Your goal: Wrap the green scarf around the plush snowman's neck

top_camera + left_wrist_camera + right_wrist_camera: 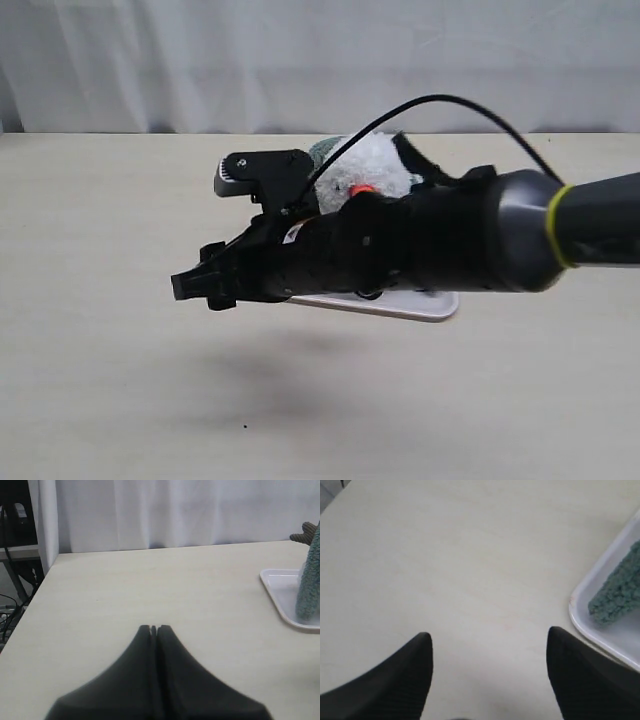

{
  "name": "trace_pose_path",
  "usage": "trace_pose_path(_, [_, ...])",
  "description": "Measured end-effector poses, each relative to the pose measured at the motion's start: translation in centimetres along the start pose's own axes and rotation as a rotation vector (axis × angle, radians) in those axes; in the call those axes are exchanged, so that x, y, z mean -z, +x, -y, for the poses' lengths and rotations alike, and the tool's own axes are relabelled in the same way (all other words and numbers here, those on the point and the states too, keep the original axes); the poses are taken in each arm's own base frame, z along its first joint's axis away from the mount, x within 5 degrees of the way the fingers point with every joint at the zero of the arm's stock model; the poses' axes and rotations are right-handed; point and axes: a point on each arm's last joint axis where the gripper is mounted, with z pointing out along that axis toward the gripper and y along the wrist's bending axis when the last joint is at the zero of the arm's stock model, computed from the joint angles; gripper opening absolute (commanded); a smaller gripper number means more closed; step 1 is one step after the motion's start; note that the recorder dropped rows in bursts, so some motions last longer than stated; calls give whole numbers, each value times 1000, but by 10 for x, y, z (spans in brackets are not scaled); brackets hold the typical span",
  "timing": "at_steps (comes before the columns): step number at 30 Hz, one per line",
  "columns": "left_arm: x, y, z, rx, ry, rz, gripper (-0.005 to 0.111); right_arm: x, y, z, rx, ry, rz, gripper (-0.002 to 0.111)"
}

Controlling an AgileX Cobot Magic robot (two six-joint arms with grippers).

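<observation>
Right gripper hangs empty, jaws wide apart, beside the tray; left gripper pinched together on nothing. Green scarf droops from the plush snowman into the tray. Wrapping looks partway; next, probably grasp that loose end

Right claw agape, left claw closed
</observation>
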Motion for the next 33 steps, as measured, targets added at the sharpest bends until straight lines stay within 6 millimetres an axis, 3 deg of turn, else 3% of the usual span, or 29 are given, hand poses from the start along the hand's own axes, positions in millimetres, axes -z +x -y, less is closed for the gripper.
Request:
trace_pose_path(4, [0,0,0,0,0,0,0,-24,9,9,-20,30,-35,62])
trace_pose_path(7, [0,0,0,0,0,0,0,-29,5,16,-27,42,-27,62])
trace_pose_path(16, [0,0,0,0,0,0,0,-18,-32,5,260,14,10,55])
trace_pose_path(20, [0,0,0,0,0,0,0,-9,-48,-7,510,41,8,46])
trace_pose_path(23, [0,0,0,0,0,0,0,0,-57,-11,676,155,-47,45])
trace_pose_path(26, [0,0,0,0,0,0,0,14,-67,-10,836,461,-115,45])
trace_pose_path(29, [0,0,0,0,0,0,0,30,-76,-18,745,702,-55,52])
trace_pose_path(33, [0,0,0,0,0,0,0,32,-73,-33,452,603,-43,70])
